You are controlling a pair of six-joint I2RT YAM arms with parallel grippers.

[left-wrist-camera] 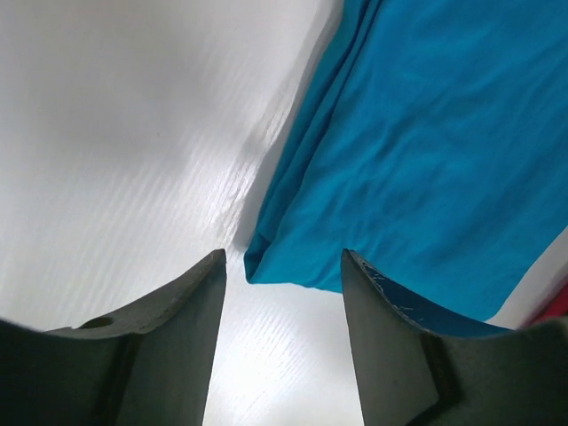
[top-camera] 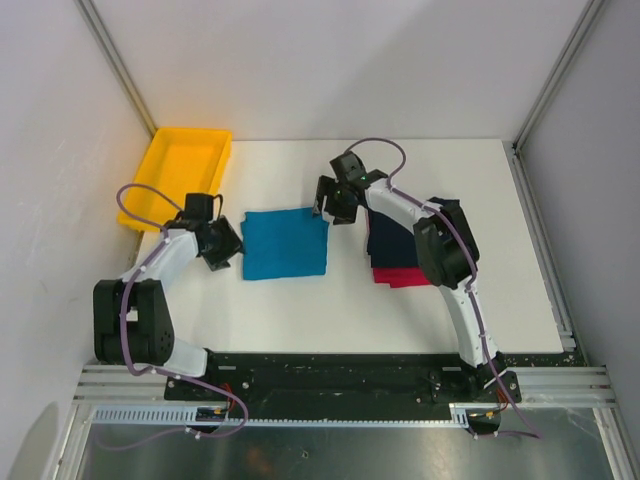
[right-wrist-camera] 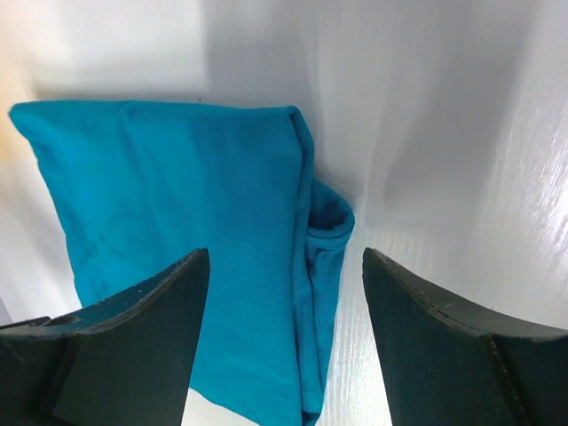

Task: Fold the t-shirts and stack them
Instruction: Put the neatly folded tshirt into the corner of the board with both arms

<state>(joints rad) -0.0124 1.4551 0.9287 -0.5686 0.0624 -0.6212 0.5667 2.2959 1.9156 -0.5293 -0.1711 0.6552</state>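
A teal-blue t-shirt point(top-camera: 285, 245) lies folded into a square at the table's middle. My left gripper point(top-camera: 222, 250) is open and empty at its left edge; in the left wrist view the shirt's corner point(left-wrist-camera: 266, 266) lies just beyond the open fingers point(left-wrist-camera: 182, 311). My right gripper point(top-camera: 331, 204) is open and empty over the shirt's far right corner; the right wrist view shows its folded edge point(right-wrist-camera: 315, 266) between the fingers point(right-wrist-camera: 142, 311). A folded dark navy t-shirt point(top-camera: 393, 240) lies on a red-pink t-shirt point(top-camera: 398, 277) at the right, partly hidden by the right arm.
A yellow plastic tray point(top-camera: 180, 172) sits at the table's far left corner, behind the left arm. White walls with metal frame posts close in the table on the left, back and right.
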